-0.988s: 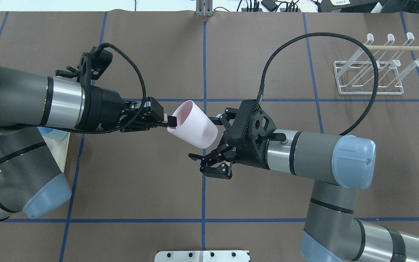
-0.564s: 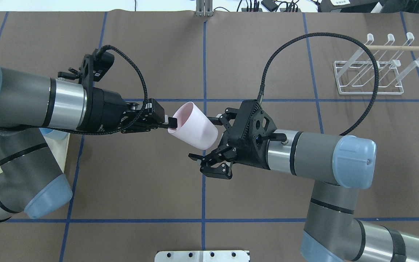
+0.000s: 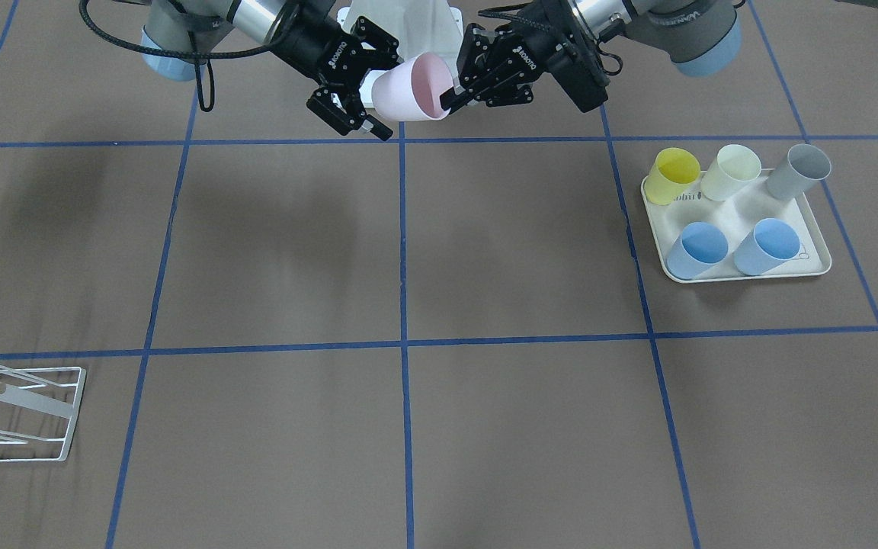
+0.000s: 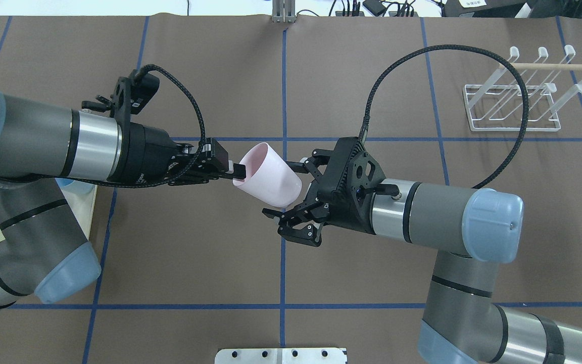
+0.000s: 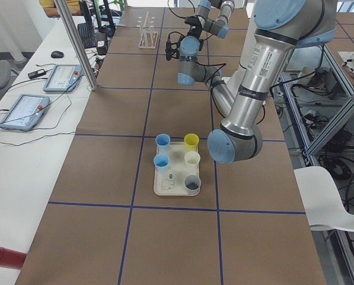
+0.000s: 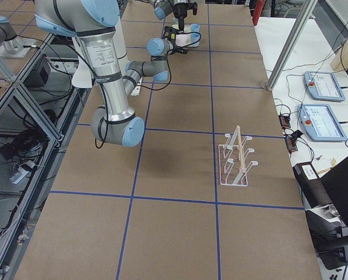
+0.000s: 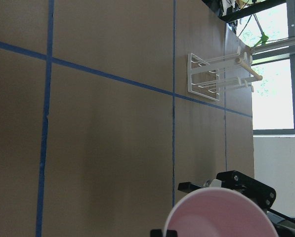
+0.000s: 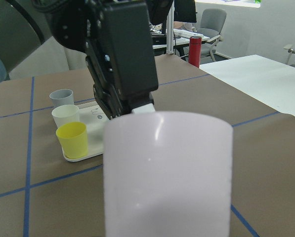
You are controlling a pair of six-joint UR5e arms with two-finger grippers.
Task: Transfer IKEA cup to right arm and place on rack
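Left gripper (image 4: 238, 172) clamps the pink cup (image 4: 271, 174) at its rim (forearm nearly level); right gripper (image 4: 285, 189) straddles the base, jaws spread.

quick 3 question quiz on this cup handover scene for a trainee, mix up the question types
1. Multiple choice: where on the pink cup does the left gripper pinch it? A) the rim B) the base C) the middle of the wall
2. True or false: the rack already bears a cup.
3. Count: how many cups stand on the tray?

Key: 1 A. 2 False, the rack holds nothing. 3 Five: one yellow, one cream, one grey, two blue.
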